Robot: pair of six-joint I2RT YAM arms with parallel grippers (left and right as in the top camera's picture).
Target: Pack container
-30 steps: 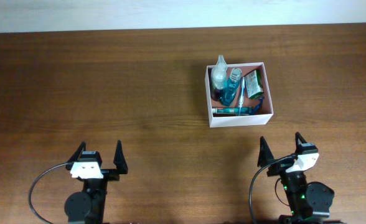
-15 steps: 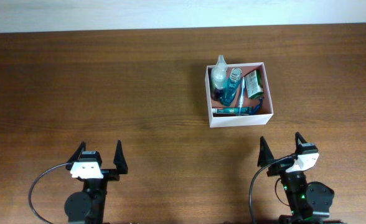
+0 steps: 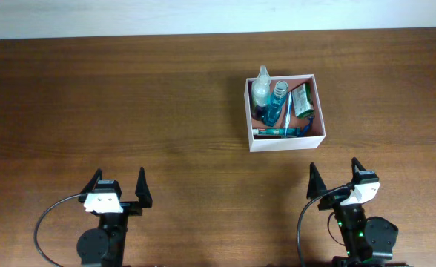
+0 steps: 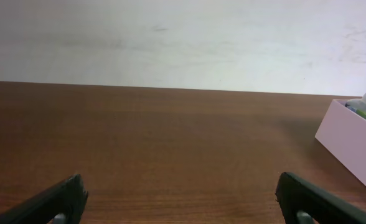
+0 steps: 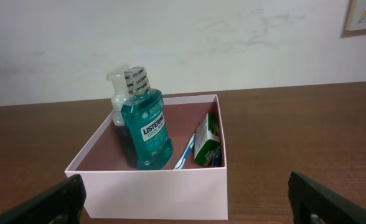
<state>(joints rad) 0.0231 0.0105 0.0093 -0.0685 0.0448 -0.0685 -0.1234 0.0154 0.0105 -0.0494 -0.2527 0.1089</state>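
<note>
The container (image 3: 286, 144) sits on the brown wooden table (image 3: 129, 96) at about 1 o'clock from the table's middle in the overhead view, its open top facing up and its thin white walls around a pinkish-brown floor. Inside it, a clear pump bottle (image 3: 261, 87) stands in the 11 o'clock corner. A teal mouthwash bottle (image 5: 147, 127) stands upright just beside it, and a small green box (image 3: 302, 99) leans against the 3 o'clock wall. A slim teal item (image 3: 277, 131) lies along the 6 o'clock wall; what it is cannot be told. The left gripper (image 3: 119, 178) hovers near the table's 7 o'clock edge, its fingers spread wide with nothing between them. From there the container is well apart, at about 2 o'clock. Its wrist camera catches only a corner of the container's wall (image 4: 351, 146) at the 3 o'clock edge. The right gripper (image 3: 334, 174) hangs near the 5 o'clock edge, also spread wide and empty. The container stands at about 11 o'clock from it, near but not touching, and its front wall (image 5: 152, 196) shows low and left of centre in the right wrist view.
</note>
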